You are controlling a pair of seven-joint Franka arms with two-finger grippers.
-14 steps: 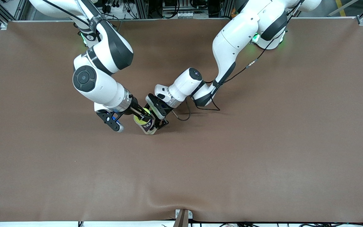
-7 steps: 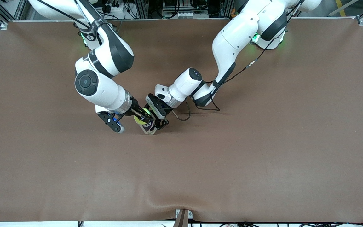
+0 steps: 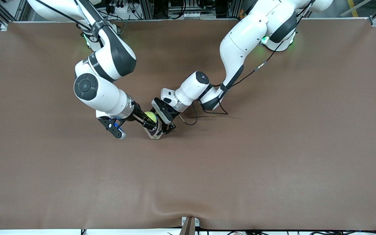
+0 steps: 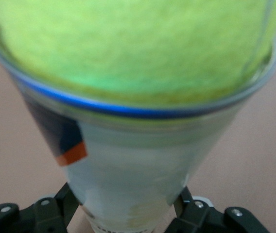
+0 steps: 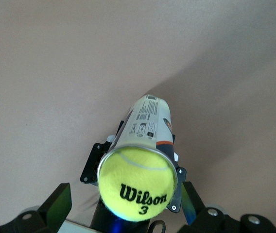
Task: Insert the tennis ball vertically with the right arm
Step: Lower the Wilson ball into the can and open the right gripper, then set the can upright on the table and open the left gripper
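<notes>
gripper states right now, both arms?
Left gripper: closed on the ball can, holding it upright on the table.
Right gripper: open, over the tennis ball sitting in the can's mouth.

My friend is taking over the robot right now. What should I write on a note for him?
Right gripper: open, over the can's mouth, holding nothing.
Left gripper: fingers on both sides of the can, low on its body.
The can stands on the brown table, near the middle.
Tennis ball: sitting in the can's mouth, top poking out above the rim.
Done: ball placed and let go.
Left: check the ball settles inside, then lift both arms away.
</notes>
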